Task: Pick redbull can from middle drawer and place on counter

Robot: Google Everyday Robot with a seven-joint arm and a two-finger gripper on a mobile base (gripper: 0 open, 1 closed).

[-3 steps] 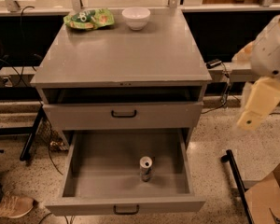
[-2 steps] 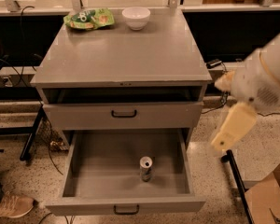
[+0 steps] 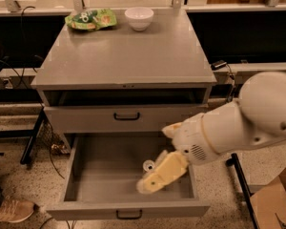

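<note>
Can (image 3: 148,165) right of centre in open drawer (image 3: 105,173), only its shiny top showing. Mostly hidden by end effector (image 3: 146,185), low and just in front; spread wide open. Likely risks: tipping can with a sideways nudge; slipping from an off-centre grip before reaching desk (image 3: 128,56).

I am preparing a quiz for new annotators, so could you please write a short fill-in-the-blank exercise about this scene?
1. The middle drawer is pulled ____.
2. Over its floor, the gripper is right next to the redbull ____.
3. The white bowl sits on the ____, beside a green bag.
Missing words: open; can; counter.
</note>
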